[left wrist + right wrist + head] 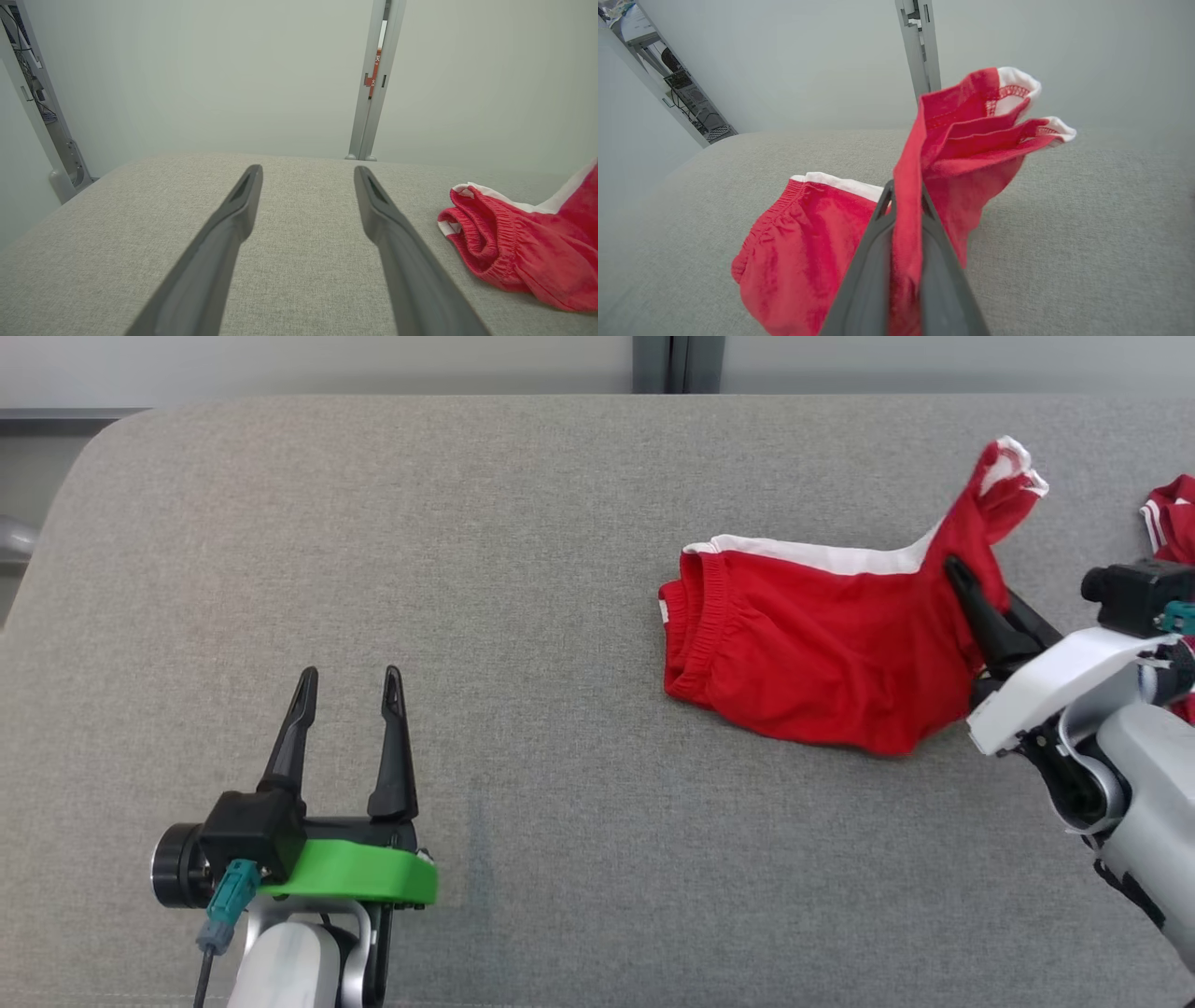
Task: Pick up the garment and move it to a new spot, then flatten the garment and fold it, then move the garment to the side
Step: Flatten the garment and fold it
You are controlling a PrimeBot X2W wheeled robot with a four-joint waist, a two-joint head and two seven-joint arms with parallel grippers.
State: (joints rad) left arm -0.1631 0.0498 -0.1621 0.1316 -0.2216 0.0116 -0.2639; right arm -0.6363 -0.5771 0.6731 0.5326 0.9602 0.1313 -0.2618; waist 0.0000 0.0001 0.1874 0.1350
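A later step, the folding, is judged to be in hand. The red cloth shorts with white trim [803,653] are lying on the grey fabric-covered desk [523,569] at about 2 o'clock in the head view, and one leg end is raised off the surface. This leg is pinched between the fingers of the right gripper [976,583], which are closed narrowly on the cloth. The left gripper [350,681] is held at about 8 o'clock, well apart from the shorts, with its fingers spread wide and empty. For the next move, the held leg probably needs to be laid over the rest of the shorts while the waistband stays on the desk. Two grippers are counted, and two red garments: a second red piece with white stripes [1172,518] is partly seen at 3 o'clock.
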